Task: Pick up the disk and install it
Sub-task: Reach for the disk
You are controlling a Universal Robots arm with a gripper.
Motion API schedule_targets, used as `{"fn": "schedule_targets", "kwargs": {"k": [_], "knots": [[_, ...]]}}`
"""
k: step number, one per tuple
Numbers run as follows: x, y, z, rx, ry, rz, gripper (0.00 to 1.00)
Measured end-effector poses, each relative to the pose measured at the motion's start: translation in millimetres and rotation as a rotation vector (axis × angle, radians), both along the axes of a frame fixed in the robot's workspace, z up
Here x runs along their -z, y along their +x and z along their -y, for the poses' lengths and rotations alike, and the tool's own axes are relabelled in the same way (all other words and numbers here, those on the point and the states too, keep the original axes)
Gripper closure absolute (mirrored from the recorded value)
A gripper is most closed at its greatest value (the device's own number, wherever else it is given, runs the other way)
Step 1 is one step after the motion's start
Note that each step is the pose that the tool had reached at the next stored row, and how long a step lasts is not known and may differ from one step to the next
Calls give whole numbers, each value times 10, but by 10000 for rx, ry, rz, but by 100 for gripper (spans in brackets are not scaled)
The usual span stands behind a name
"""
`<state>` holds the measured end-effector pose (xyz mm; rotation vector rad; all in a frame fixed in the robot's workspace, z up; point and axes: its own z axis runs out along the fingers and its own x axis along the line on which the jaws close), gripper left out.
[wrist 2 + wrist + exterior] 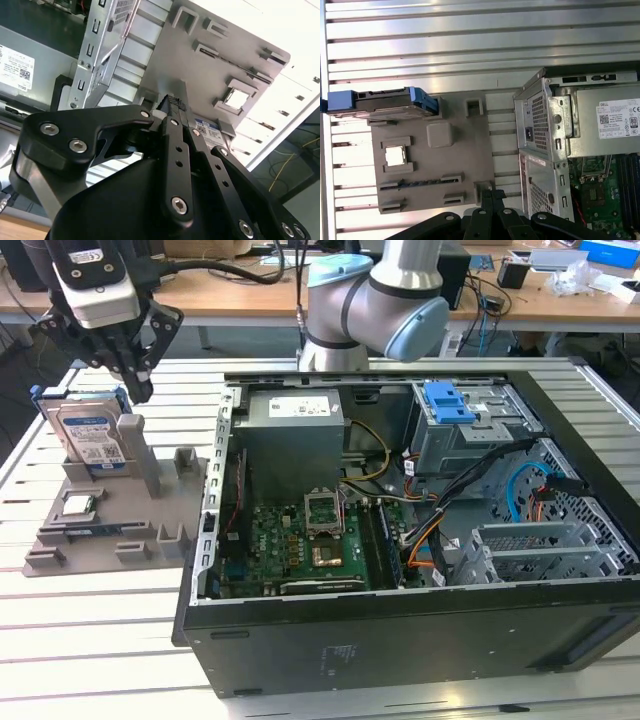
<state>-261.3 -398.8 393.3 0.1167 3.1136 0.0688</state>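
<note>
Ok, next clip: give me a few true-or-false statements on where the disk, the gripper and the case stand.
The disk stands on edge in the grey holder. True.
The gripper grips the disk. False: it hangs apart from it, holding nothing.
A CPU chip lies on the holder. True.
The computer case is closed. False: its side is open, with the motherboard showing.
</note>
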Motion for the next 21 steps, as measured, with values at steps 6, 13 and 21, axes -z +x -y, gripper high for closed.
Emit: {"fn": "schedule_targets", "kwargs": {"k": [6,13,21], "knots": [[0,-142,0,0,0,-1,90],[0,-289,0,-1,0,1,90],[0,-465,0,0,0,0,90]]}}
